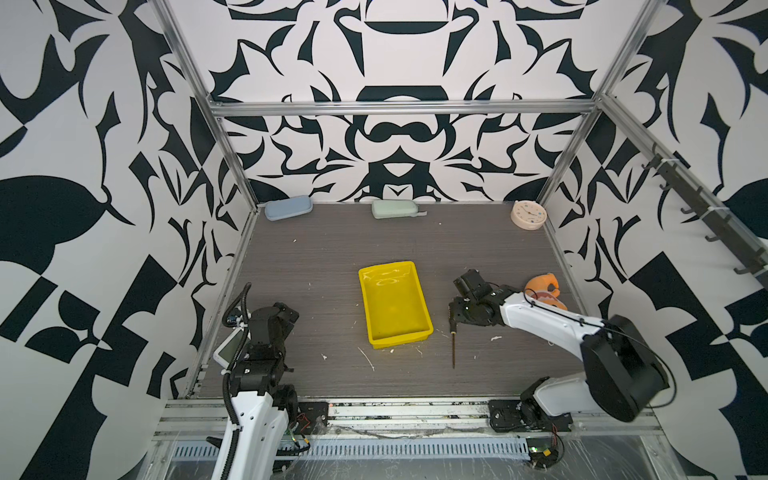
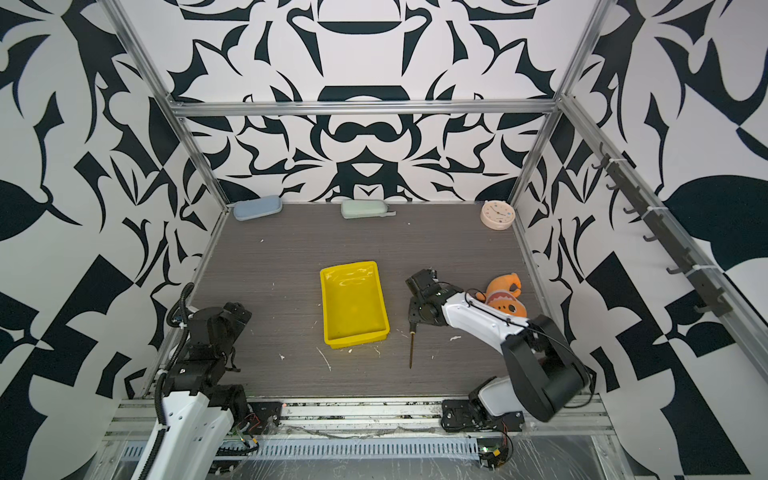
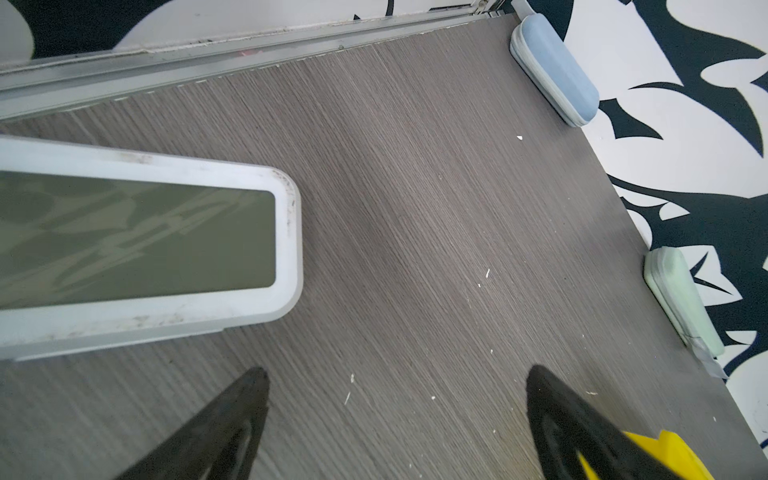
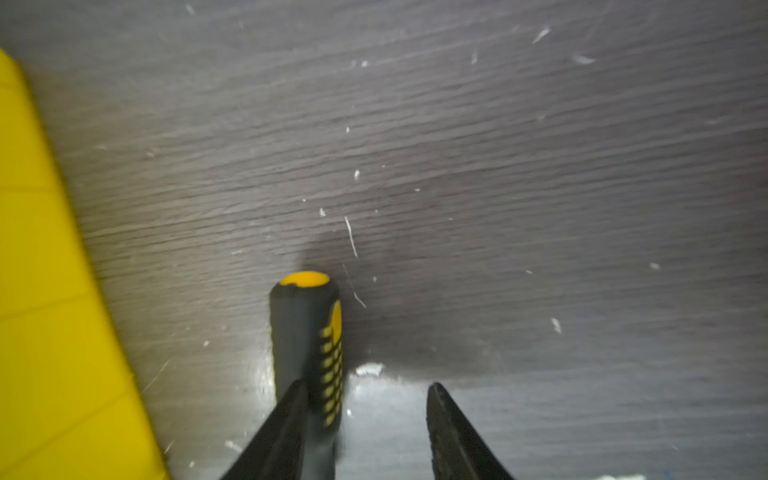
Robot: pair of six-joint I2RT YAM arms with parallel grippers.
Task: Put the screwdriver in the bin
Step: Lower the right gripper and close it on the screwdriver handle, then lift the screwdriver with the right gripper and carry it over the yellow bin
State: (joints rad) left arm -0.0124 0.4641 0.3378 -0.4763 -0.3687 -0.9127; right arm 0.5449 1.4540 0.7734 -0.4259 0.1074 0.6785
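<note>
From up top my right gripper (image 1: 454,322) covers the screwdriver (image 1: 454,351) handle, only the thin shaft pokes out. On my right wrist cam the handle's smeary and the shaft is cut off at the frame edge, same for most of the bin (image 4: 50,291). Can't tell if the finger (image 4: 282,428) overlapping the handle actually touches it. My arm hides part of the orange plush (image 1: 542,284).

Even bright light, glare inside bin (image 1: 388,277), right wrist view blurred

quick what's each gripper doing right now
left gripper: open, empty.
right gripper: open, jaws down at the screwdriver handle, gap on one side, not clamped.
</note>
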